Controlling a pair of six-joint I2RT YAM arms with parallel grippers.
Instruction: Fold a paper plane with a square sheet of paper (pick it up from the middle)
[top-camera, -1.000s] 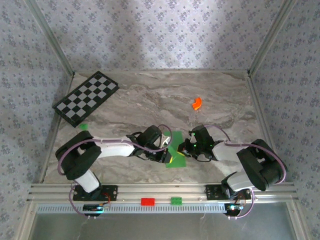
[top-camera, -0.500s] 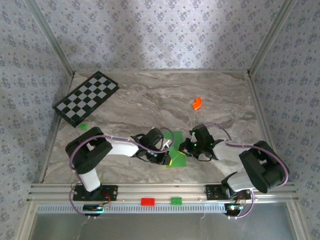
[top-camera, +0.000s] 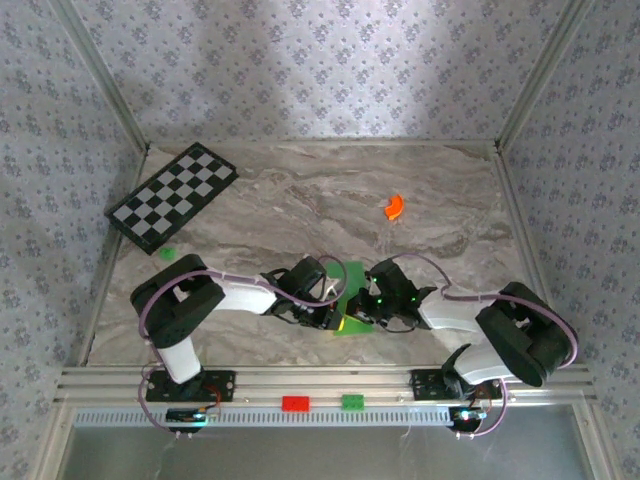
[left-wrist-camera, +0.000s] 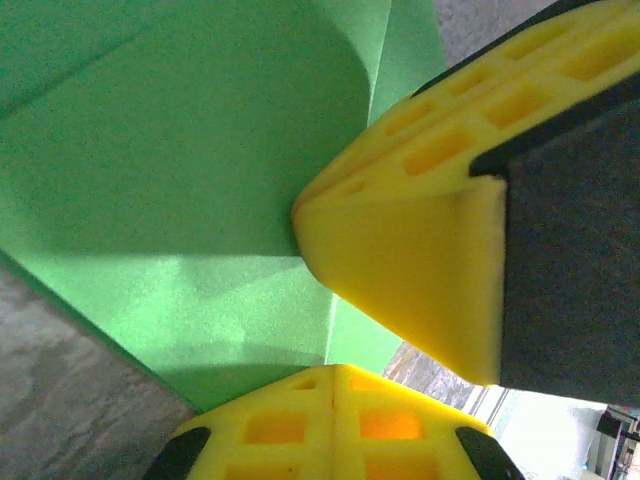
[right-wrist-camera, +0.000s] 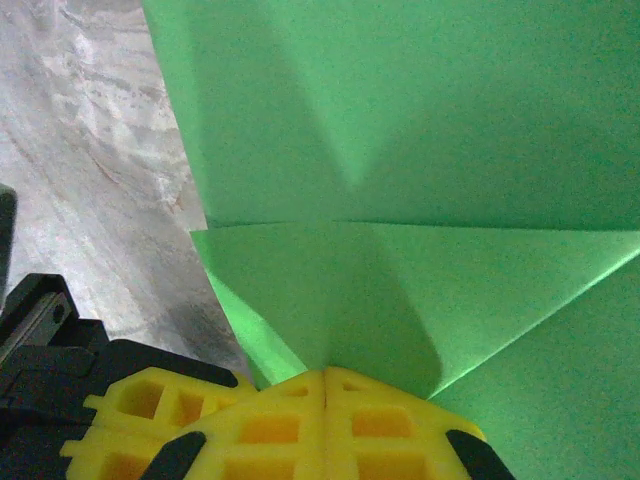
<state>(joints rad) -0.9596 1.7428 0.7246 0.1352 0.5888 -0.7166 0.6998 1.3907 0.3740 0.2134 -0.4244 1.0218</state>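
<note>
Jaws closed, the right gripper (right-wrist-camera: 325, 375) is moving in beside the likewise closed left gripper (left-wrist-camera: 335, 375), seemingly creasing the thin bright-green paper sheet (right-wrist-camera: 450, 120).

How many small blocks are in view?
3: a tiny green block just in front of the checkered board; a red block and a green block side by side on the front rail. Others may be hidden.

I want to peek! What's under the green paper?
The grey marble table shows beside the green paper and runs beneath it. Whatever lies right under is covered by the paper, which the left claw and the right claw pinch shut.
</note>
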